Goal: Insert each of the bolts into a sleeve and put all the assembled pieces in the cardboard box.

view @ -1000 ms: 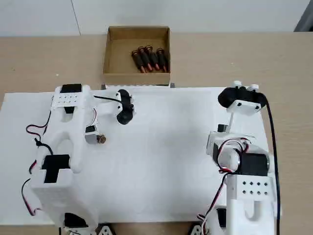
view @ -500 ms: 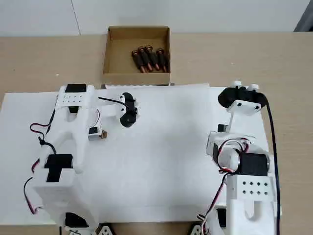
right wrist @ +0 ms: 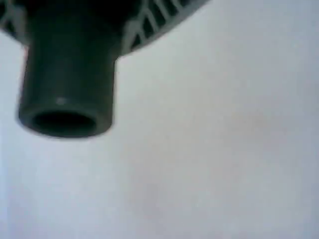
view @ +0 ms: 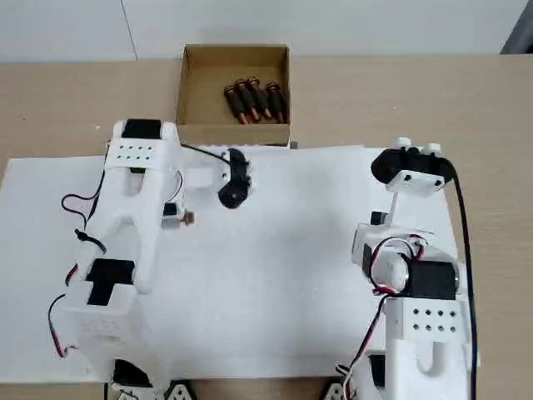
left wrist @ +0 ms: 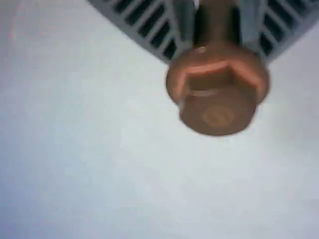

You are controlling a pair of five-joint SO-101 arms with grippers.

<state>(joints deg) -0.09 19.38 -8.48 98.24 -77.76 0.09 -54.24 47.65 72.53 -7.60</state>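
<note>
A copper hex-head bolt (left wrist: 217,92) sticks out of my left gripper (left wrist: 214,25), which is shut on its shank just above the white sheet. From above, that bolt (view: 188,219) shows beside the left arm, a little in front of the cardboard box (view: 193,92). Several assembled dark pieces with copper ends (view: 254,100) lie in the box's right half. A black sleeve (right wrist: 67,84) is held in my right gripper (right wrist: 70,17), its open end facing the camera. The right gripper (view: 377,219) sits low at the sheet's right side.
A white sheet (view: 283,275) covers the table between the arms. A black camera module (view: 234,185) on the left arm hangs near the box's front wall. The right arm's black motor (view: 412,162) sits at the sheet's right edge.
The left arm has swung away from the table's front and to the right, carrying the bolt closer to the box. The right arm has not moved.
</note>
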